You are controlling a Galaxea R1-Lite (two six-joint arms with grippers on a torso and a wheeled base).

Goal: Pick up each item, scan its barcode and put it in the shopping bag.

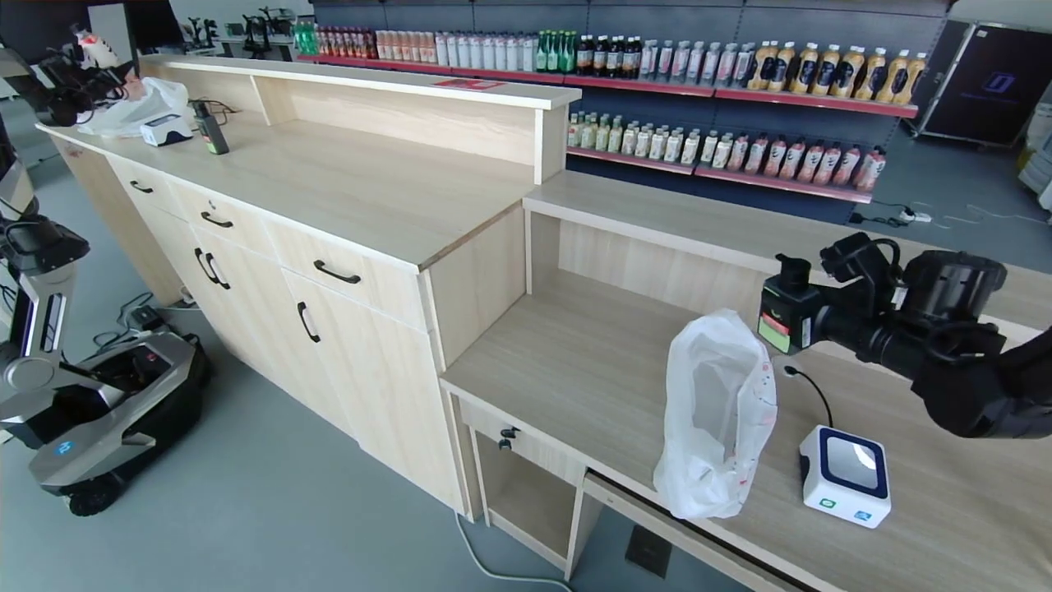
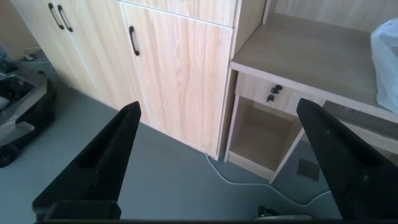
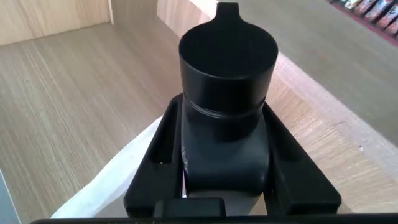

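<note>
My right gripper [image 1: 801, 322] is shut on a black bottle [image 1: 787, 306] with a black cap and a green and red label, held in the air just right of and above the mouth of the white plastic shopping bag [image 1: 717, 415]. From the right wrist the bottle's black cap [image 3: 227, 68] stands between the fingers [image 3: 155, 168], with the bag [image 3: 118, 180] below. A white barcode scanner [image 1: 846, 475] with a dark window sits on the low counter right of the bag. My left gripper [image 2: 217, 162] is open, hanging over the grey floor in front of the cabinets.
The low wooden counter [image 1: 575, 353] has a raised back ledge and a taller cabinet block [image 1: 345, 197] to its left. On the tall counter's far end lie a white bag, a small device and a dark handset [image 1: 210, 127]. Drink shelves [image 1: 699, 74] line the back wall.
</note>
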